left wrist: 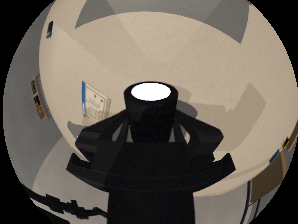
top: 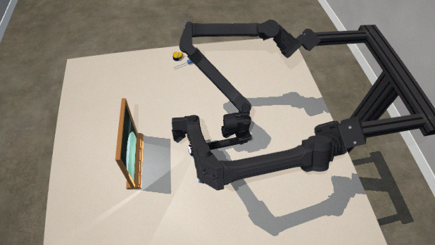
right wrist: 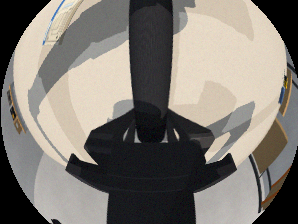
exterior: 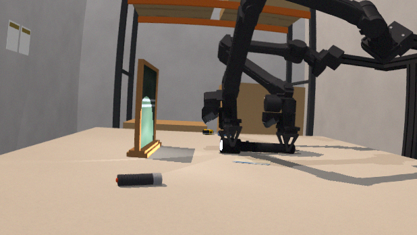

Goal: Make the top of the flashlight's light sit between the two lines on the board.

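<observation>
Black L fingers (exterior: 231,143) part-open, gripping flashlight (top: 223,143) (exterior: 258,147) (left wrist: 151,111) (right wrist: 151,65) w/ both sides at head; R fingers (exterior: 288,147) narrower, pinching tail.

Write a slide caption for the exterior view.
Both arms' jaws grip a lit flashlight lying before the upright board, its glow on the dark panel.
</observation>
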Tool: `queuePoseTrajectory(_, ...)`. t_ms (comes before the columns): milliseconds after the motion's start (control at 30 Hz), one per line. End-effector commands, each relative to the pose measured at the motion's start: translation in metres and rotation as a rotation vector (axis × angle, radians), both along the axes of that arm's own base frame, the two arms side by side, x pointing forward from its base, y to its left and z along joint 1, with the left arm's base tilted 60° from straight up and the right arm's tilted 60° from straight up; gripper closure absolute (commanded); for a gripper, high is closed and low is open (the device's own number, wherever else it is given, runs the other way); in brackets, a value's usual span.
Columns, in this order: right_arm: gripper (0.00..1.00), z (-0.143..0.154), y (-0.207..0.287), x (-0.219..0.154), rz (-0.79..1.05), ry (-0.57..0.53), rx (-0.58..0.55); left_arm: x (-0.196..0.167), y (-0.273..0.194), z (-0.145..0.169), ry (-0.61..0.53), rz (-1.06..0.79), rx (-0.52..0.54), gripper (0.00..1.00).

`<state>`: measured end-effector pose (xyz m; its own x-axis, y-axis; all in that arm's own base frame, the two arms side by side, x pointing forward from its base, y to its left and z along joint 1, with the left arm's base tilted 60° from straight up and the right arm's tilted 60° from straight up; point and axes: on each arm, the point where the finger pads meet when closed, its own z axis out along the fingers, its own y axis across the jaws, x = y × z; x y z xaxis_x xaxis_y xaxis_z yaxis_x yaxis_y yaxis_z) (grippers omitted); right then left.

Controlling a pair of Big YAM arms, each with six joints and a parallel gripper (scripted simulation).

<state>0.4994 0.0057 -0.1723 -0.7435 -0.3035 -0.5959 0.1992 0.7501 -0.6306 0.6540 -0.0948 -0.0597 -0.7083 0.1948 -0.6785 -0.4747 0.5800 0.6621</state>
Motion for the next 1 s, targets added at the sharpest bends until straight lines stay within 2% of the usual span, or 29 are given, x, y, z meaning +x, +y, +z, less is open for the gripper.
queuePoseTrajectory(0,0.71,-0.006,-0.009,-0.017,0.002,0.05,-0.014,0.006,-0.021,0.016,-0.022,-0.037,-0.005,0.51)
queuePoseTrajectory(133,0.71,-0.006,-0.009,-0.017,0.002,0.05,-0.014,0.007,0.011,0.016,0.005,-0.03,-0.024,0.51)
queuePoseTrajectory(333,0.71,-0.006,-0.009,-0.017,0.001,0.048,-0.012,0.005,-0.007,0.013,0.01,-0.094,-0.08,0.51)
queuePoseTrajectory(433,0.71,-0.006,-0.009,-0.017,0.001,0.048,-0.012,0.006,-0.004,0.015,0.019,-0.109,-0.086,0.51)
queuePoseTrajectory(467,0.71,-0.006,-0.009,-0.017,0.0,0.048,-0.012,0.008,0.01,0.015,0.021,-0.098,-0.096,0.51)
queuePoseTrajectory(967,0.71,-0.006,-0.009,-0.017,0.002,0.05,-0.014,0.008,0.002,0.01,0.042,-0.204,-0.21,0.51)
